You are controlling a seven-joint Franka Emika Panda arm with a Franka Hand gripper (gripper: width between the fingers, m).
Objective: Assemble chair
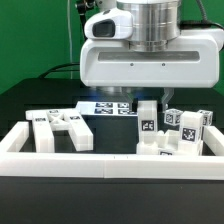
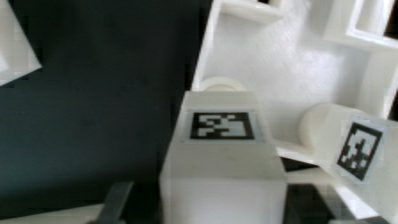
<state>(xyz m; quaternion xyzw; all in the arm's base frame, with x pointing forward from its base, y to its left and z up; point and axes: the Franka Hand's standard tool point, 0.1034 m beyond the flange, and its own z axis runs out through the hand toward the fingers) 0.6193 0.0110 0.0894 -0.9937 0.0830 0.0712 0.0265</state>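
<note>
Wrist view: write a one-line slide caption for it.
Pincer shut on a matte white blocky chair part bearing a black-and-white square tag, seen against the black tabletop.

On my exterior view, the table (image 1: pixel 35 98) carried everything inside a border of rails, with the front rail (image 1: pixel 100 162) running across nearest the camera. A group of chair parts (image 1: pixel 60 128) lay toward that view's left, close behind the front rail. The marker board (image 1: pixel 108 106) lay flat farther back, near the middle. The upright part (image 1: pixel 147 122) stood just toward the exterior view's right of it, with the jaws either side of it from above. More tagged parts (image 1: pixel 186 128) crowded just beside it, farther right.
</note>
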